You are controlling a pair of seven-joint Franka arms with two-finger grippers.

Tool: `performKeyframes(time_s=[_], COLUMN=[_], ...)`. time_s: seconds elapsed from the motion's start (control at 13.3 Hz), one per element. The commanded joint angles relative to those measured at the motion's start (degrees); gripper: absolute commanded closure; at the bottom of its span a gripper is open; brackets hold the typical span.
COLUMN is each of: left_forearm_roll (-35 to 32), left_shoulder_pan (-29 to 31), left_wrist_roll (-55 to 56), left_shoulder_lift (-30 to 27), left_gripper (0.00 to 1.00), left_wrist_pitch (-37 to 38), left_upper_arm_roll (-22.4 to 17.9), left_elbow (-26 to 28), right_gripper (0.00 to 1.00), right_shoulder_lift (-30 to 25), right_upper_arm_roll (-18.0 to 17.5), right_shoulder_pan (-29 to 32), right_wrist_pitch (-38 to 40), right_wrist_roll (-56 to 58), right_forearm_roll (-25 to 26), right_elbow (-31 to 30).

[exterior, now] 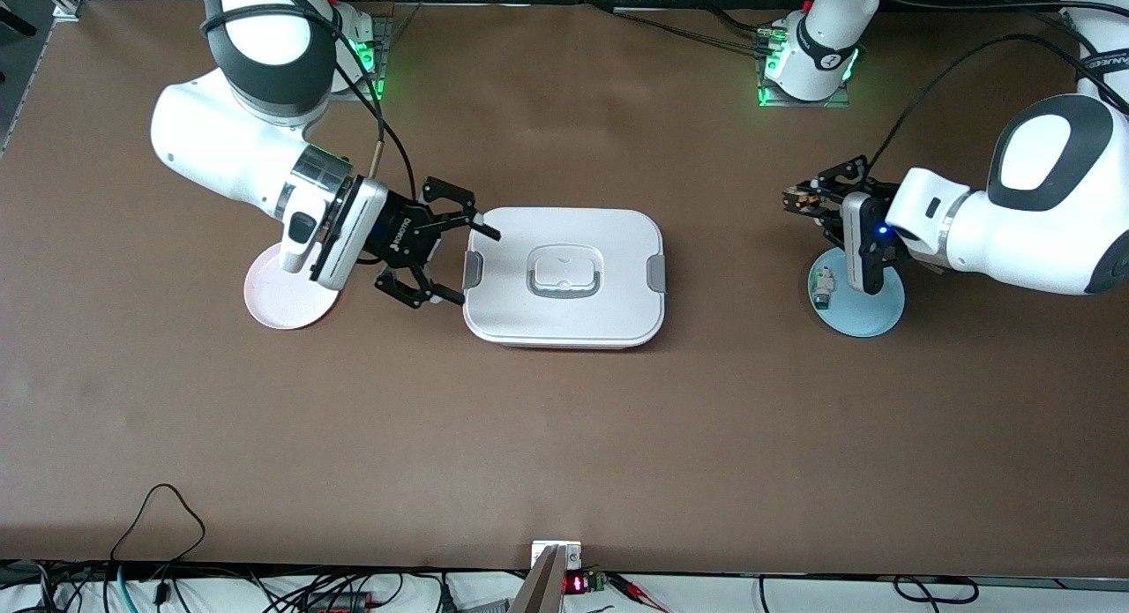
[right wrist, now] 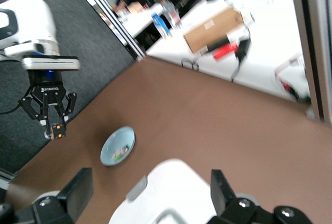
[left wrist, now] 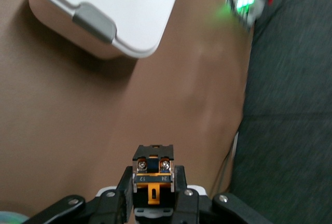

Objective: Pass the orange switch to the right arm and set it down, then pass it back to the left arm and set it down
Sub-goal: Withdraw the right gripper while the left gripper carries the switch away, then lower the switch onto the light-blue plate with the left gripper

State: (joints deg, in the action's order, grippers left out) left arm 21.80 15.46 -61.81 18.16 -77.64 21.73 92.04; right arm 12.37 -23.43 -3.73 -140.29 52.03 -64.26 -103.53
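Switch status: my left gripper (left wrist: 153,195) is clamped on the orange switch (left wrist: 153,175), fingers tight on its black-and-orange body, screw-terminal end poking out past the tips. The lower part of the switch is cut off at the edge of my left wrist view, so I can't see how deep it sits. In the front view the held switch (exterior: 798,198) is only a small orange-black speck at my fingertips, up in the air over bare table just beside the blue plate (exterior: 869,317). My left wrist covers much of that plate; a small white-and-green switch (exterior: 823,287) lies on the part that shows.

My right gripper (exterior: 452,260) has its jaws spread wide with nothing in them, hanging over the end of the white box (exterior: 564,276) by one grey latch (exterior: 473,271). Its wrist hides part of the pink plate (exterior: 282,300) beneath it. From my right wrist view only a corner of the box (right wrist: 176,193) shows between my fingers (right wrist: 78,190).
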Motion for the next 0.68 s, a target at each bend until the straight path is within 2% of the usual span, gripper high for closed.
performKeyframes(time_s=[0.0,0.15,0.3,0.38,0.6], left_forearm_roll=[-8.66,-17.02,-19.68,-20.56,-22.94], left_shoulder_pan=[0.97,1.24,1.58,1.76,2.90], left_wrist_roll=[-9.27,-15.77,-16.68,-16.77,-20.17], left_shoulder_lift=[-1.01,-1.72,-1.64,-1.98,-7.24], left_gripper=[0.99,0.99,0.99,0.99,1.00], left_wrist_pitch=[1.61,0.22,-2.59,-4.35,-14.08], left_upper_arm_roll=[0.42,0.51,0.51,0.60,0.69], left_elbow=[-1.25,-0.38,0.50,1.81,11.80], right_gripper=[0.00,0.00,0.00,0.00,0.00], right_shoulder_lift=[-2.60,-3.31,-3.49,-3.40,-4.36], right_upper_arm_roll=[-0.48,-0.48,-0.48,-0.48,-0.39], right_shoulder_pan=[4.60,5.66,6.54,6.63,6.81], right_wrist_pitch=[6.85,10.72,14.41,16.08,23.62], right_wrist_roll=[-15.23,-28.92,-44.22,-47.42,-58.74], right_forearm_roll=[11.30,20.79,31.86,36.88,51.38], right_elbow=[-1.59,-1.24,-0.45,0.08,0.78])
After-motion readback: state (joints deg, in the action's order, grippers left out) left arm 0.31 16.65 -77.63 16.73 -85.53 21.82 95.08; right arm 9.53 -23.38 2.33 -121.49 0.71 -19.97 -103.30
